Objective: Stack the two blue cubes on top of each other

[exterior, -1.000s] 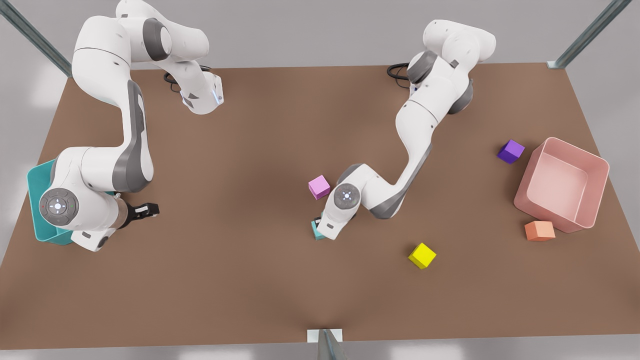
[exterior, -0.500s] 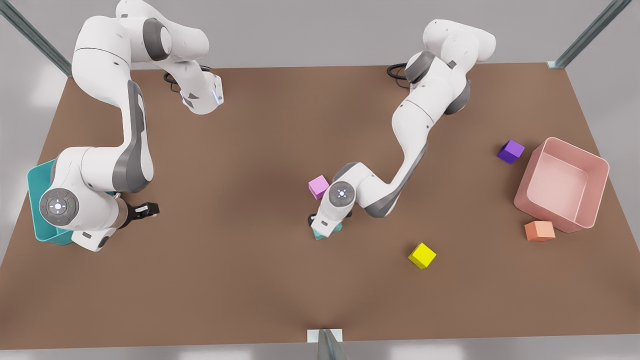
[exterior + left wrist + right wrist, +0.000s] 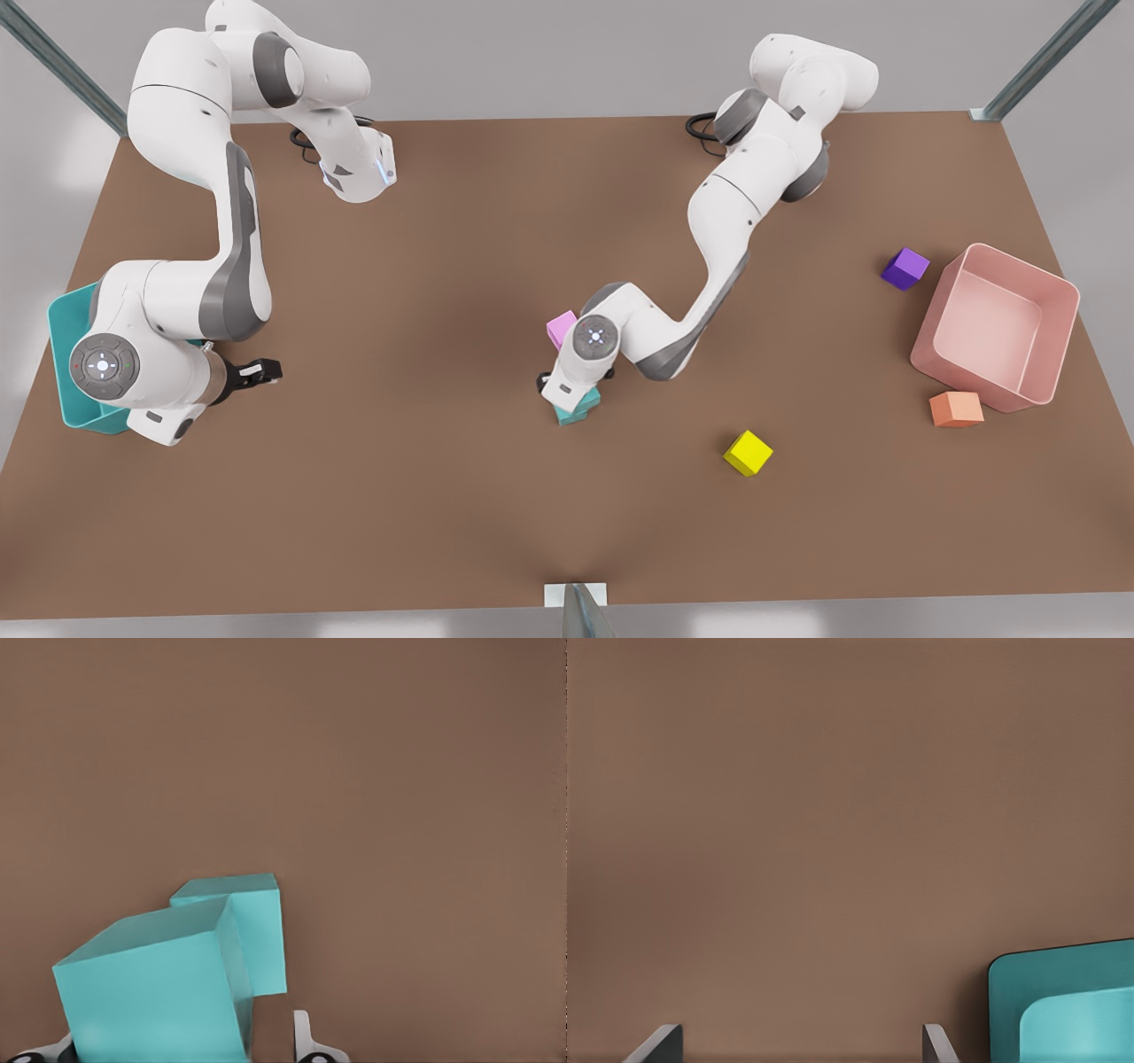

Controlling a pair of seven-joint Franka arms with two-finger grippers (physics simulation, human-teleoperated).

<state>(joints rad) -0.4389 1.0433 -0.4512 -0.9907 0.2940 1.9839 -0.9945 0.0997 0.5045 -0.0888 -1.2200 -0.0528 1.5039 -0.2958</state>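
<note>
Small matte teal cube [image 3: 151, 988] held in the left gripper [image 3: 182, 1054] hangs above and beside its twin [image 3: 252, 926] — not centred. Right gripper [image 3: 802, 1050] waits open by the teal bin [image 3: 1063, 992].

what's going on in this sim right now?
The left gripper, mid-table, holds one blue cube between its fingers, above and partly overlapping the second blue cube on the table. The stack isn't released yet. The right gripper waits, open, beside the teal bin at the front view's left.
</note>
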